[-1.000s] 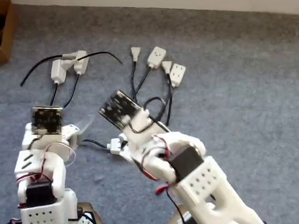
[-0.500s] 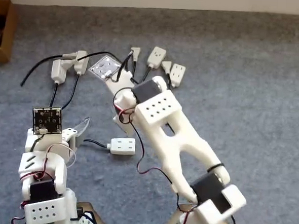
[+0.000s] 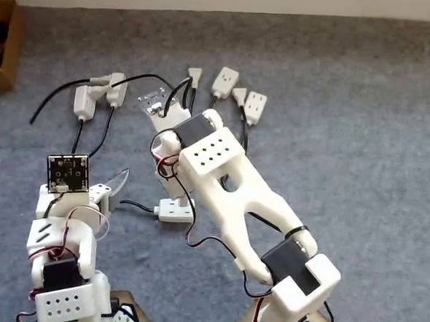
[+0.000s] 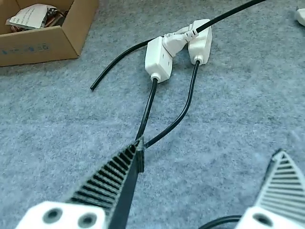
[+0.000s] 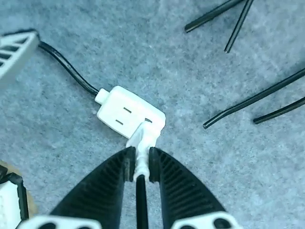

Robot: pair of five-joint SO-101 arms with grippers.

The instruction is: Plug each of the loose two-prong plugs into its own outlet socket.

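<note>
Our right claw [image 5: 139, 155] is pinched on the two-prong plug [image 5: 144, 137], whose tip meets the outlet socket [image 5: 125, 114] just beyond the fingertips; we judge both light, hard and slippery, so gripping the plug's flat sides near its cord seems soundest.

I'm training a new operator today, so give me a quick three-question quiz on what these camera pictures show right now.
1. True or false: the right gripper is shut on a white plug.
2. Pick one: the held plug's tip is at A) a wall switch, B) the white outlet socket, C) a metal tray.
3. Fill in: the left gripper hangs ____ above the grey carpet.
Key: 1 true; 2 B; 3 open.
</note>
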